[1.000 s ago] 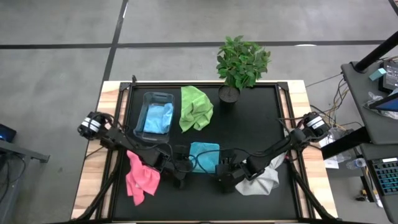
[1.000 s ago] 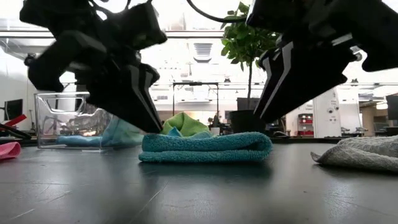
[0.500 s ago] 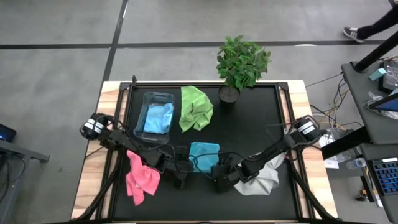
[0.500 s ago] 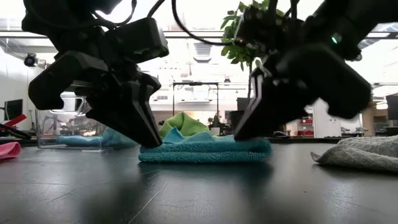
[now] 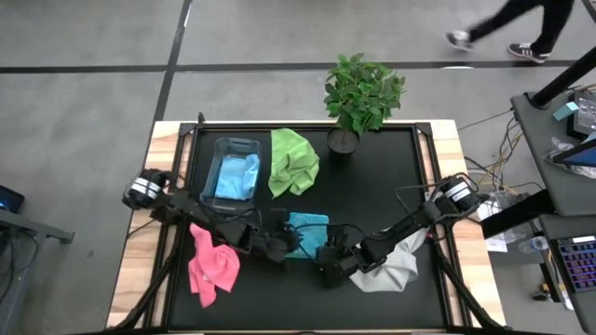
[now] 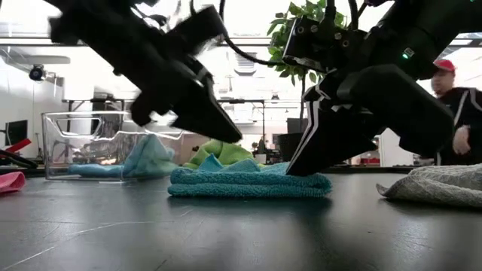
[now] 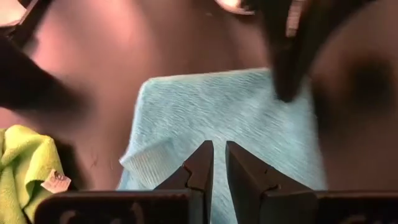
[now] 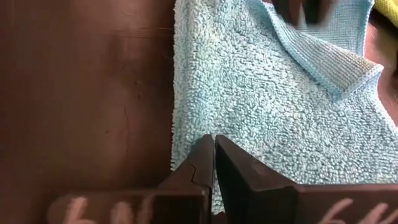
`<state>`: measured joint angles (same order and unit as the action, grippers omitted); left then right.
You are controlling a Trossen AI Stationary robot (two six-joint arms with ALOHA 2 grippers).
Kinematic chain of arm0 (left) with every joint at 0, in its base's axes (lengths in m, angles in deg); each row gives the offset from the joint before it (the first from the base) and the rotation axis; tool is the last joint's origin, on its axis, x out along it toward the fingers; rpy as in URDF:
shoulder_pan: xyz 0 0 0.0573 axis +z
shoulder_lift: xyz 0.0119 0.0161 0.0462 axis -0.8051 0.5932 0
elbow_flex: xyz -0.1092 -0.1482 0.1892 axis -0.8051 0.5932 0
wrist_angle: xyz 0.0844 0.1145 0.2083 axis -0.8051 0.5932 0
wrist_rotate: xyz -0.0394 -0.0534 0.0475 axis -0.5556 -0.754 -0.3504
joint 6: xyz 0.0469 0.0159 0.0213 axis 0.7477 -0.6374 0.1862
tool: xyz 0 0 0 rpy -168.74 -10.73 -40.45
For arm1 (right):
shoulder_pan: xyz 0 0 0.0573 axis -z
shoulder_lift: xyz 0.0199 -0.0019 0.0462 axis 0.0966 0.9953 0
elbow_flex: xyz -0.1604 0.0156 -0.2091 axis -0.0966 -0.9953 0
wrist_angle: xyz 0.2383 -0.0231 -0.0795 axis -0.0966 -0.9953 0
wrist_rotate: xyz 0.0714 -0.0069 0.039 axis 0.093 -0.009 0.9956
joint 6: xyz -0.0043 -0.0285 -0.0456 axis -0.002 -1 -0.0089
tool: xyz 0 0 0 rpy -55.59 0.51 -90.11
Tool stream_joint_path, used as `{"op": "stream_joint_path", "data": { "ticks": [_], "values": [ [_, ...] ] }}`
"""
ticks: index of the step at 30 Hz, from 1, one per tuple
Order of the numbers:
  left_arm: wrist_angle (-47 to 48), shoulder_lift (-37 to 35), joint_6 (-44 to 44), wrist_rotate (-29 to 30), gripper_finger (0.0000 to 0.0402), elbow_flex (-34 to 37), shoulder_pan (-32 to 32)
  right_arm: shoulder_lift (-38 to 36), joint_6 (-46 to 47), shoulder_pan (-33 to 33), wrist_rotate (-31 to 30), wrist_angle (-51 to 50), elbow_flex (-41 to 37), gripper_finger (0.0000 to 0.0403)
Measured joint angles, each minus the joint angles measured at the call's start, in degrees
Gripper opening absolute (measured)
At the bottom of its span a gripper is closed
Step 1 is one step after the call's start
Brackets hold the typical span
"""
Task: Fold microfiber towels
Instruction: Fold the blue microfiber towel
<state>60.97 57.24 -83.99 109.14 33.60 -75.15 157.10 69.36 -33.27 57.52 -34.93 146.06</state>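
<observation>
The left gripper hovers above and the right one rests on the folded light blue towel (image 5: 305, 233), so the step in hand looks like pressing or finishing its fold; done well, the two tips should stay level and move together so the layers do not skew. The left gripper (image 7: 215, 163) has its fingers nearly together with a thin gap, empty, over the towel beside a turned-up corner. The right gripper (image 8: 213, 157) is clenched, its tip on the towel's border and gripping nothing visible. Outward lie the pink towel (image 5: 212, 268) beside the left arm, the grey-white towel (image 5: 391, 270) under the right arm, and farther off the lime green towel (image 5: 292, 161) and the clear bin (image 5: 220, 149) holding another blue towel (image 5: 237, 176).
</observation>
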Motion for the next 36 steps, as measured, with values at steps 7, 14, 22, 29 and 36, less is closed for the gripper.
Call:
{"op": "stream_joint_path", "data": {
  "ticks": [7, 14, 22, 29, 36],
  "values": [
    [-3.0, 4.9, 1.0, 0.1, 0.0028, -0.7, 3.2, 0.0, 0.3, 0.0, 0.0, 0.0, 0.0, 0.0009],
    [1.0, 4.8, 1.0, 9.9, 0.0028, -0.7, 4.0, 0.0, 0.5, 0.0, 0.0, -0.1, 0.0, 0.0009],
    [7.7, -2.2, 0.4, 12.5, 0.0028, -0.6, 4.3, 0.0, 0.5, 0.0, 0.1, -0.3, 0.0, 0.0009],
    [6.7, -3.4, 0.9, -0.8, 0.0028, -0.2, 4.3, 0.0, 0.5, 0.0, 0.0, -0.2, 0.0, 0.0009],
    [6.3, -2.5, 0.9, -2.4, 0.0028, 1.2, 4.9, 0.0, 0.5, 0.0, 0.0, -0.1, 0.0, 0.0009]
  ]
}}
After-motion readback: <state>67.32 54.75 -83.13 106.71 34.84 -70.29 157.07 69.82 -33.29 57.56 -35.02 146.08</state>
